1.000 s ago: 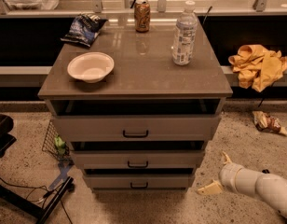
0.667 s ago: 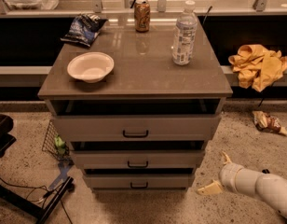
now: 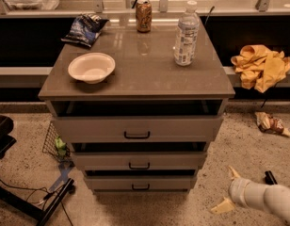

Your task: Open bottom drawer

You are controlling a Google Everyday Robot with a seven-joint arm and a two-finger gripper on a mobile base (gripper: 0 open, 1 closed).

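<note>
The bottom drawer (image 3: 140, 183) is the lowest, narrowest grey-beige front of three on the cabinet, with a small black bar handle (image 3: 140, 187). It stands slightly out, a dark gap above it. My gripper (image 3: 228, 190) is at the lower right, low over the floor, well right of the drawer and apart from it. Its two beige fingers (image 3: 222, 206) are spread apart and hold nothing.
The middle drawer (image 3: 139, 161) and top drawer (image 3: 137, 129) sit above. On the cabinet top (image 3: 145, 74) are a white bowl (image 3: 91, 68), a water bottle (image 3: 186, 34), a can (image 3: 143, 16) and a chip bag (image 3: 84, 29). A yellow cloth (image 3: 261, 66) lies right, a wire basket (image 3: 56, 144) left.
</note>
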